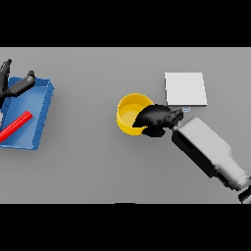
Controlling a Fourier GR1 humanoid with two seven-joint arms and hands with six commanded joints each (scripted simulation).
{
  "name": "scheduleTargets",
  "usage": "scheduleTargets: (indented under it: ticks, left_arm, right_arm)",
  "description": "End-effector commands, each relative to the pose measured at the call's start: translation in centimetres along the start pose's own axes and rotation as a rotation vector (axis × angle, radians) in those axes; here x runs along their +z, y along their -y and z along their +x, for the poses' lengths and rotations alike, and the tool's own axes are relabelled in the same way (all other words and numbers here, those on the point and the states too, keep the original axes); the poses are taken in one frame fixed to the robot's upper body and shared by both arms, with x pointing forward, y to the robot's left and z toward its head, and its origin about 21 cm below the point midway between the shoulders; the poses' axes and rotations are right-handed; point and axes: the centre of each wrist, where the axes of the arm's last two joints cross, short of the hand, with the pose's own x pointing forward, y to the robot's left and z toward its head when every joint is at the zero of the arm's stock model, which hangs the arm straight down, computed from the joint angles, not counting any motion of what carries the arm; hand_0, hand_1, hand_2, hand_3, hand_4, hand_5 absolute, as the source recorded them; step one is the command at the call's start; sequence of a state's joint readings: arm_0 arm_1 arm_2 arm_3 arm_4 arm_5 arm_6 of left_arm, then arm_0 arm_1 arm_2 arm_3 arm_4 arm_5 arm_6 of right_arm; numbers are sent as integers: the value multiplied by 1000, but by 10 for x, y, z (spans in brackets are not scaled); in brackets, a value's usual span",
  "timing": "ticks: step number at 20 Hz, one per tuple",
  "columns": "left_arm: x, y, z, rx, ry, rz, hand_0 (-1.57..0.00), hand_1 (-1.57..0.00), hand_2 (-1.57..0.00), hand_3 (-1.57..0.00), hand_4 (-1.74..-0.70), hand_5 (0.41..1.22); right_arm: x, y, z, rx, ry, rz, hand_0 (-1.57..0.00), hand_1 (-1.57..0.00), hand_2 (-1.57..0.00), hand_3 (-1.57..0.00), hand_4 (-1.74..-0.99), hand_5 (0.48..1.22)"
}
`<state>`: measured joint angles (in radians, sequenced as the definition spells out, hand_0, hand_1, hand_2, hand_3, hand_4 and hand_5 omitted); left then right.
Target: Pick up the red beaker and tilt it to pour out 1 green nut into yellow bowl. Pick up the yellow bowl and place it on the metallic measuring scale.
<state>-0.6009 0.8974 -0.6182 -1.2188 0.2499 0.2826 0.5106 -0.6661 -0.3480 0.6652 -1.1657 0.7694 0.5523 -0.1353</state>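
Yellow bowl (131, 112) sits just left of the metallic measuring scale (185, 89), which lies up and to its right, near but apart. The right hand (156, 119) is at the bowl's right rim, fingers curled over the edge, seemingly clamped on it; I judge the next move is a lift toward the scale. Well left of the bowl, one blue tray (43, 113) holds one red piece (14, 126), with the left hand (17, 86) fingers spread apart above it. No green nut is discernible.
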Motion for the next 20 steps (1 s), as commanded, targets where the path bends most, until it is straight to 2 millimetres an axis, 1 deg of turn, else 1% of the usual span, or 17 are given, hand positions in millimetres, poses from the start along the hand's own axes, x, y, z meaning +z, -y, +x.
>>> scheduleTargets:
  ticks: [1,3,4,5,6,7,8,9,10,11,12,13,15,17,18,20]
  left_arm:
    - [1,-1,0,-4,-5,4,1,1,1,1,-806,724]
    - [2,-2,-3,-7,-4,7,1,1,1,1,-803,725]
    - [2,-5,-1,-8,-8,7,1,1,1,1,-802,724]
    - [3,-5,1,-3,-4,6,1,1,1,1,-801,724]
    - [3,-3,1,-3,-4,7,1,1,1,1,-801,723]
    - [3,-3,1,-7,-2,5,1,1,1,1,-799,723]
    - [3,-1,-1,-8,-2,-1,1,1,1,1,-798,721]
    - [4,1,-2,-7,0,-2,1,1,1,1,-797,719]
    - [4,-3,-3,-3,-4,9,1,1,1,1,-798,719]
    - [3,-6,1,-1,0,14,1,1,1,1,-799,720]
    - [2,-3,1,-5,4,7,1,1,1,1,-800,722]
    - [2,-3,-2,-6,3,4,1,1,1,1,-803,723]
    - [2,-5,-2,2,4,11,1,1,1,1,-808,723]
    - [1,-6,3,-9,9,18,1,1,1,1,-799,723]
    - [3,-8,2,-12,20,21,1,1,1,1,-800,723]
    - [6,-7,4,-3,25,13,1,1,1,1,-809,735]
  right_arm:
    - [1,-1,-1,-2,4,-7,-1480,-1474,-1424,-1176,-1711,1199]
    - [9,4,-3,6,17,-9,-1513,-1509,-1453,-1192,-1722,1207]
    - [16,9,-3,4,32,-17,-1524,-1521,-1470,-1192,-1726,1210]
    - [19,12,-1,0,31,-32,-1534,-1531,-1490,-1192,-1729,1212]
    - [23,20,-1,4,26,-41,-1541,-1539,-1470,-1268,-1731,1214]
    - [29,26,-3,10,22,-48,-1547,-1545,-1490,-1329,-1732,1215]
    - [34,34,-1,29,6,-54,-1552,-1551,-1506,-1377,-1731,1216]
    - [41,42,-2,36,-4,-61,-1556,-1555,-1519,-1357,-1730,1217]
    - [49,51,-1,39,-20,-70,-1559,-1558,-1529,-1348,-1728,1218]
    - [53,56,-2,47,-43,-83,-1561,-1561,-1538,-1335,-1726,1219]
    - [59,60,-2,51,-55,-95,-1563,-1563,-1544,-1308,-1724,1219]
    - [62,61,0,41,-65,-100,-1565,-1564,-1550,-1286,-1723,1219]
    - [65,61,5,31,-67,-103,-1567,-1567,-1557,-1248,-1720,1219]
    - [71,65,9,41,-68,-118,-1568,-1568,-1562,-1243,-1719,1220]
    - [77,70,5,58,-61,-129,-1569,-1569,-1564,-1238,-1719,1220]
    - [84,77,-2,80,-103,-161,-1570,-1570,-1567,-1318,-1720,1220]
